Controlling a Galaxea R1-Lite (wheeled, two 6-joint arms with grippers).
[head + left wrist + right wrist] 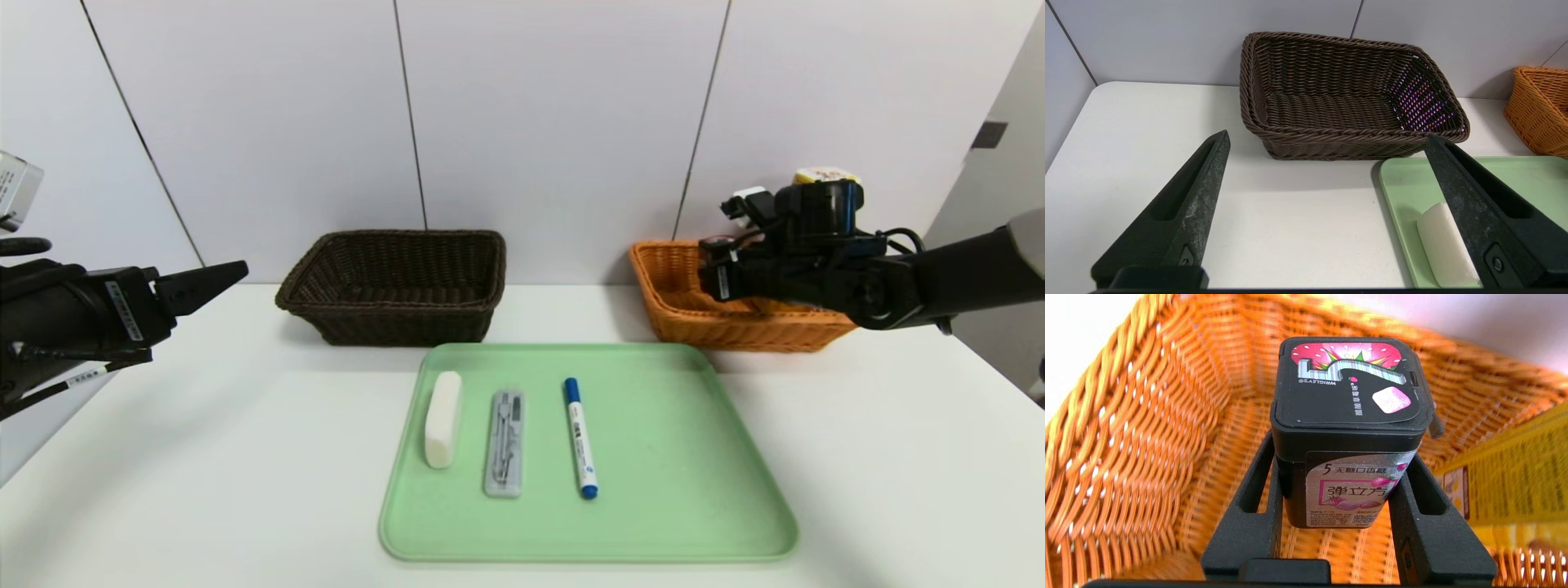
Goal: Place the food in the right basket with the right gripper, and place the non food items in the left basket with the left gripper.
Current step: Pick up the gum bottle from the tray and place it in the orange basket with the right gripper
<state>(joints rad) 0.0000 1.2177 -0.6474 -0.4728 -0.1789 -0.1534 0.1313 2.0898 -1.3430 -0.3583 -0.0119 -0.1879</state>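
The right gripper [1343, 486], a black two-fingered claw on a black arm with a grey segment, hangs inside the orange-tan woven wicker basket [682, 314] at about two o'clock from the tray. Its jaws pinch a small black gum box with a pink strawberry lid [1349, 428] by the two sides, holding it upright above the basket's woven floor. Just beside it in the same basket stands a tall yellow carton with dark printed characters [1515, 473]; in the head view only its yellow top [824, 175] peeks over the arm.

The left gripper [1327, 151], a black pointed-jaw claw with cables on a thick black arm, hovers at nine o'clock off the table's edge, pointing level toward the dark brown woven wicker basket [392, 286]. Its jaws stand spread wide with nothing between them. That basket sits at eleven o'clock from the tray, against the wall, well apart from the orange one.

A pale green rounded plastic tray [694, 490] lies at six o'clock on the white table [204, 457]. On its nine-o'clock half, side by side and apart, lie a white oblong block [442, 419], a slim clear grey case of metal drawing tools [504, 443] and a white marker with a blue cap [580, 437], the cap pointing to twelve o'clock.
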